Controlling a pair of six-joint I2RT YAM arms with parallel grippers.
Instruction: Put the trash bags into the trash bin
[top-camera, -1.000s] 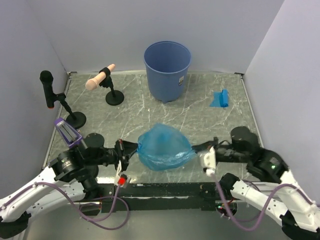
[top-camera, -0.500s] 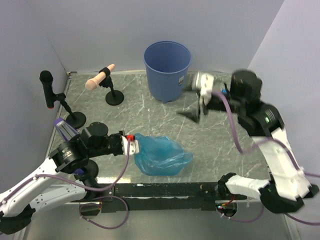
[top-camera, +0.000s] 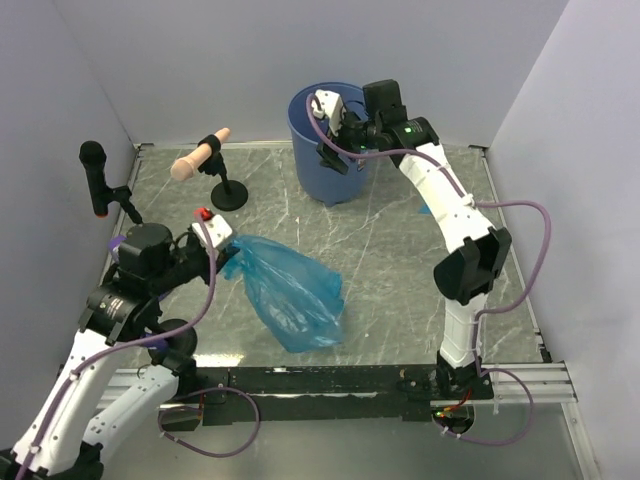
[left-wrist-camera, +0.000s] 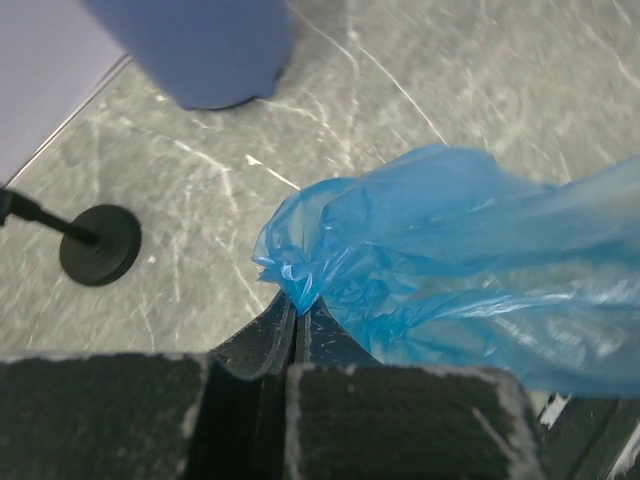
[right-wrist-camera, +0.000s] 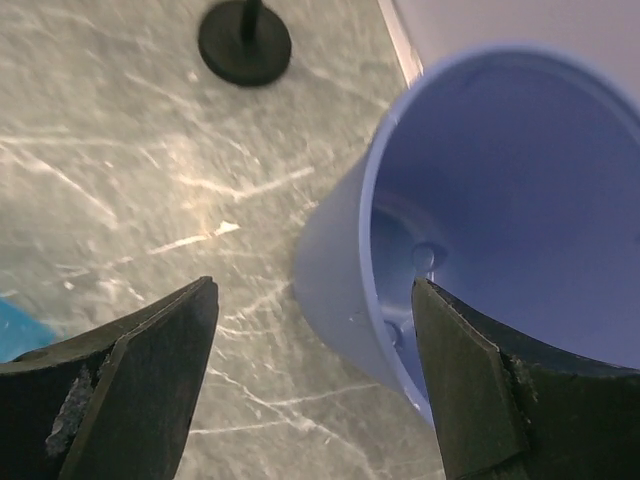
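Note:
A large translucent blue trash bag (top-camera: 290, 295) hangs from my left gripper (top-camera: 226, 256), which is shut on its bunched edge; its lower end rests on the table. The left wrist view shows the pinch (left-wrist-camera: 298, 305) and the bag (left-wrist-camera: 450, 250) spreading right. The round blue trash bin (top-camera: 312, 172) stands at the back. My right gripper (top-camera: 335, 158) is open over the bin's near rim. In the right wrist view (right-wrist-camera: 312, 290) one finger is outside the bin wall (right-wrist-camera: 340, 270) and one is over the inside. The small blue packet is mostly hidden behind my right arm.
A black microphone (top-camera: 93, 170) and a beige one (top-camera: 200, 155) stand on black stands at the back left, with a round stand base (top-camera: 230, 197) near the bin. The base also shows in the left wrist view (left-wrist-camera: 100, 245). Grey walls enclose three sides.
My right arm let go of the bag and swung from the near edge to the bin. My left gripper lifted the bag up and left, so it now hangs stretched.

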